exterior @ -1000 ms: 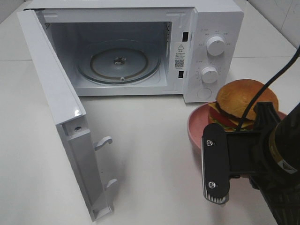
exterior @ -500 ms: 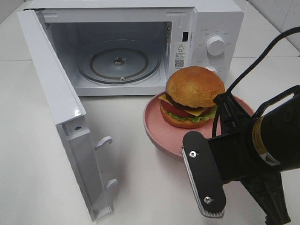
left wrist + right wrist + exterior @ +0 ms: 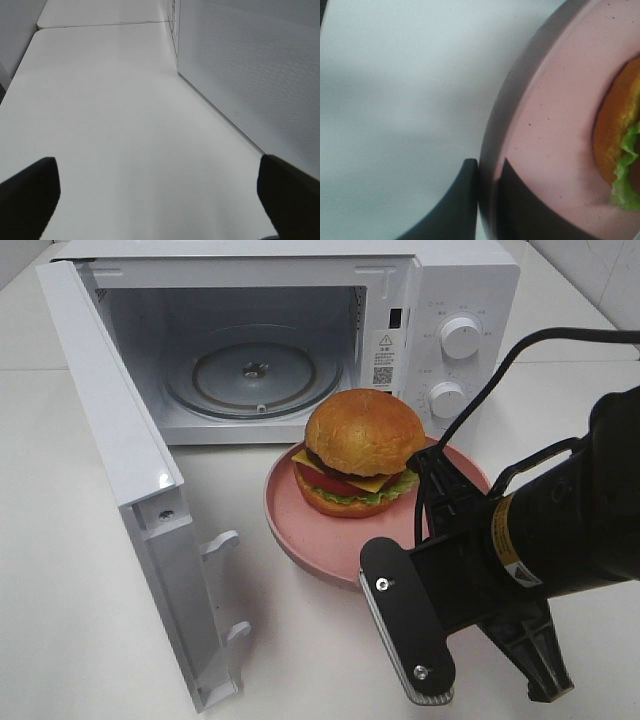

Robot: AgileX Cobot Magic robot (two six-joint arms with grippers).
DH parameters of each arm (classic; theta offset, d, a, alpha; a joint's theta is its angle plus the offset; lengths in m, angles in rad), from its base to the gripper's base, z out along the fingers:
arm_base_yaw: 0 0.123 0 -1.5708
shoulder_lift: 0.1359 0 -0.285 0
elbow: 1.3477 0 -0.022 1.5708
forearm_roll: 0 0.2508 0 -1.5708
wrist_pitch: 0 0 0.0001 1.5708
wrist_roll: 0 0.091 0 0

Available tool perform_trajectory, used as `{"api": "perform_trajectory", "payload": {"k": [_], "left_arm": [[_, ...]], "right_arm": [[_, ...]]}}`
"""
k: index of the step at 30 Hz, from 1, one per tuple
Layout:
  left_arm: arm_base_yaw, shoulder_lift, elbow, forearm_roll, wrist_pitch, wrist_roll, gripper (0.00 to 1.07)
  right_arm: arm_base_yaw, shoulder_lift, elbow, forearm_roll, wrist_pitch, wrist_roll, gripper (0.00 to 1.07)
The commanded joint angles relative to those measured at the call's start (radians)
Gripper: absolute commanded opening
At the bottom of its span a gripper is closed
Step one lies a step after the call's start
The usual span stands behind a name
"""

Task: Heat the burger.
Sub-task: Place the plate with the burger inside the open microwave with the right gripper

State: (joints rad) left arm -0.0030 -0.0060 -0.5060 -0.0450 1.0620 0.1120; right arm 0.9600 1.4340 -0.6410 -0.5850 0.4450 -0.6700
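Observation:
The burger, with a brown bun, lettuce and red layers, sits on a pink plate held just in front of the open microwave. My right gripper is shut on the plate's right rim. In the right wrist view its fingers pinch the rim between them, with the plate and the burger's edge beyond. My left gripper stands open over bare table beside the microwave door, with nothing between its fingers.
The microwave door swings out wide to the left, its latch hooks facing the plate. Inside lies a glass turntable. The control knobs are on the right front panel. The door's dotted outer face fills the left wrist view's side.
My right arm has carried the plate and burger leftward, from beside the control panel to in front of the microwave opening. The left gripper has not moved.

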Motion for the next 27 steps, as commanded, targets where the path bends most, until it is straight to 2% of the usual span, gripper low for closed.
{"api": "perform_trajectory", "payload": {"k": [1, 16, 27], "left_arm": [[-0.005, -0.018, 0.001, -0.009, -0.015, -0.002, 1.05], [-0.005, -0.018, 0.001, -0.009, -0.015, -0.002, 1.05], [-0.005, -0.018, 0.001, -0.009, -0.015, -0.002, 1.05]], "right_arm": [[-0.017, 0.042, -0.035, -0.036, -0.081, -0.039, 0.00], [-0.064, 0.200, -0.192, -0.037, -0.186, -0.090, 0.00], [-0.075, 0.230, -0.219, -0.085, -0.244, -0.099, 0.00]]}}
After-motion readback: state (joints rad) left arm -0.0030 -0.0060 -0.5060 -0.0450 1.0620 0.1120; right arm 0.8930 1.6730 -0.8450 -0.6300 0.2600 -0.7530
